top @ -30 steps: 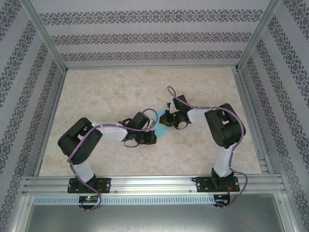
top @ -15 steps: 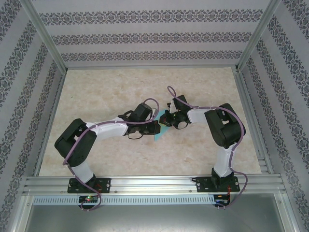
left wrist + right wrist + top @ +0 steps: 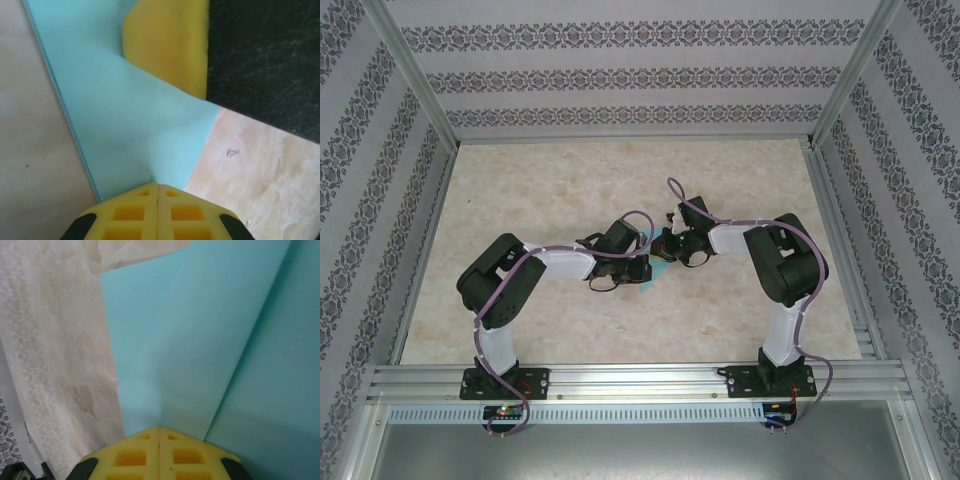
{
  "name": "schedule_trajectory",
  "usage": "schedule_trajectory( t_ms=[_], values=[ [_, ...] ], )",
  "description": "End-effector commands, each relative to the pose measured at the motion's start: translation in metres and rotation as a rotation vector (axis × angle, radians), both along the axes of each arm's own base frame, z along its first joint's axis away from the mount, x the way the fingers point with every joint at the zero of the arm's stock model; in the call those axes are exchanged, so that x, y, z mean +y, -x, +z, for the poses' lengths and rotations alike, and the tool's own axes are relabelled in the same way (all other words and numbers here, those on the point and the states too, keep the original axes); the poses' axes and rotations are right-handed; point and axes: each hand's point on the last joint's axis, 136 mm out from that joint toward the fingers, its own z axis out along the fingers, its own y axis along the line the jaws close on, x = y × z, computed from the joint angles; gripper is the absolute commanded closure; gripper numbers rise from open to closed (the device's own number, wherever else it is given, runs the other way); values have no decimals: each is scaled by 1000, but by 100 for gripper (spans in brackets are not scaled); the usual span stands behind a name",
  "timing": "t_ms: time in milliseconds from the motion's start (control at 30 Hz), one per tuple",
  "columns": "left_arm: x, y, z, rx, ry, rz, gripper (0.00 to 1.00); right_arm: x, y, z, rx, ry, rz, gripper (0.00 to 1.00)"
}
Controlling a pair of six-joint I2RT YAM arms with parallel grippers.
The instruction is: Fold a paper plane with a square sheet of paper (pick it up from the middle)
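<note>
The square sheet of paper [image 3: 656, 264] lies folded on the table between both grippers, mostly hidden under them from above. In the left wrist view it is a turquoise wedge [image 3: 130, 115] narrowing toward my left gripper [image 3: 158, 187]. That gripper is shut, and its yellow tips rest on the paper's narrow end. The right gripper's yellow finger [image 3: 170, 40] presses the far part of the wedge. In the right wrist view, layered paper with diagonal creases [image 3: 200, 340] runs up to my shut right gripper [image 3: 159, 430]. From above, the left gripper [image 3: 642, 270] and the right gripper [image 3: 665, 250] nearly touch.
The marble-patterned tabletop [image 3: 570, 180] stretches around the arms. Patterned walls and aluminium frame posts [image 3: 420, 90] enclose it, and a rail [image 3: 640, 380] runs along the near edge. The right gripper's black body [image 3: 265, 60] sits close ahead of my left fingers.
The left arm has swung its gripper right and toward the right gripper, and it now covers more of the paper. Its elbow has pulled in. The right arm has stayed still.
</note>
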Motion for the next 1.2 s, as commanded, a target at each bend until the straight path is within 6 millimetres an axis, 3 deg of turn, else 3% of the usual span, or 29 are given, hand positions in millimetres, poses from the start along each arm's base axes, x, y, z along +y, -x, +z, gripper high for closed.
schedule_trajectory(
  t_ms=[0, 267, 367, 533, 633, 700, 800, 900, 1167],
  values=[
    [13, 20, -18, 72, -17, -13, 93, -48, 37, -77, 175, 264, -70, 99],
    [27, 69, -15, 112, -73, -116, 93, -50, 37, -79, 179, 272, -76, 99],
    [31, 74, -13, 109, -78, -112, 93, -49, 37, -79, 180, 271, -76, 99],
    [25, 49, 19, -7, -53, -51, 93, -49, 37, -79, 181, 270, -79, 99],
    [22, 26, 58, -146, -4, 11, 92, -50, 37, -79, 184, 272, -82, 99],
    [19, 18, 73, -191, 18, 28, 92, -50, 38, -80, 187, 273, -83, 99],
    [10, 13, 70, -181, 33, 20, 92, -48, 37, -80, 186, 264, -85, 99],
    [0, 11, 56, -146, 50, 13, 93, -47, 35, -79, 182, 257, -87, 99],
    [1, 1, 23, -129, 21, 54, 100, -45, 36, -79, 180, 246, -71, 100]
  ],
)
